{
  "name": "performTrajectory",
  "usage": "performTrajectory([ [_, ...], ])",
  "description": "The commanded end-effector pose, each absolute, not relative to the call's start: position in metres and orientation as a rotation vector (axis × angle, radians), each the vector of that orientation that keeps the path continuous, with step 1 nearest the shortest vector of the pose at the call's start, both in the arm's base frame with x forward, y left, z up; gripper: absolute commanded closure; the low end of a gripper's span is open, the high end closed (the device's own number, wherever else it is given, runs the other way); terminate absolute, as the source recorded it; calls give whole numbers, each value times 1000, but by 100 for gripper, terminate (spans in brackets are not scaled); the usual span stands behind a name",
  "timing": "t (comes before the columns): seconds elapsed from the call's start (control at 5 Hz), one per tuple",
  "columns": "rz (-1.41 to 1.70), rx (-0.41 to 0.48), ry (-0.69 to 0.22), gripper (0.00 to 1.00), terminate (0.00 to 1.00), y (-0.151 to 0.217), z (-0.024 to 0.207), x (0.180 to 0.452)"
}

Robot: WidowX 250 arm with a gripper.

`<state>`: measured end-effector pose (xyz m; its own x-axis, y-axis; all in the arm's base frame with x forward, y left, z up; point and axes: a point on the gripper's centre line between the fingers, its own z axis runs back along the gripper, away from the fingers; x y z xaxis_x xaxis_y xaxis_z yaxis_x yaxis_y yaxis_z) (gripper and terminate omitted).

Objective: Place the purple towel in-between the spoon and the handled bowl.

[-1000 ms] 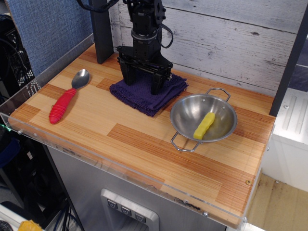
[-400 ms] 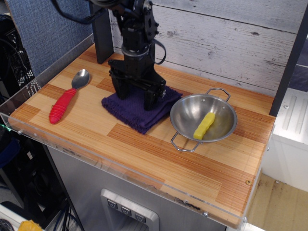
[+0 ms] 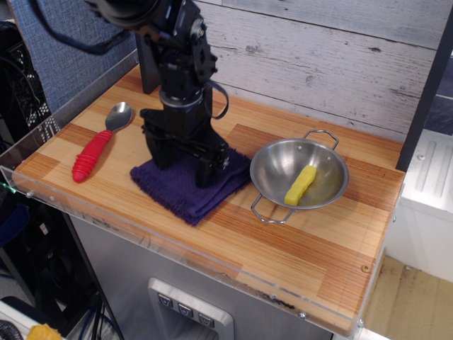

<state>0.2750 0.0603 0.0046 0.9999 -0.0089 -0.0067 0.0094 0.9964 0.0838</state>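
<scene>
Since a second ago, the towel (image 3: 190, 185) has slid from the back of the table toward the front left, and the gripper (image 3: 182, 164) has come along with it. Nothing else has moved.

Now the two black fingers (image 3: 162, 151) point straight down and stand wide apart. Both tips press on top of the towel. It looks like they push down on the cloth and do not pinch it, but the tips sink into the nubby cloth, so that part is hard to see. The towel lies flat under the fingers and sticks out past them on every side, most of all toward 6 o'clock.

Its right corner sits just beside the bowl (image 3: 272, 168), maybe touching the rim. The spoon (image 3: 98, 144) lies at 9 o'clock from the towel, with bare table (image 3: 283, 248) between them. A yellow stick (image 3: 300, 184) lies inside the bowl.
</scene>
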Motion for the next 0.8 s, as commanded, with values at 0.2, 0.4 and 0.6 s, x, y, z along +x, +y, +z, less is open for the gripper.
performTrajectory([
  [0.2, 19, 97, 198, 0, 0, 67, -16, 192],
  [0.4, 28, 99, 214, 0, 0, 68, -17, 188],
  [0.6, 32, 86, 152, 0, 0, 65, 2, 208],
])
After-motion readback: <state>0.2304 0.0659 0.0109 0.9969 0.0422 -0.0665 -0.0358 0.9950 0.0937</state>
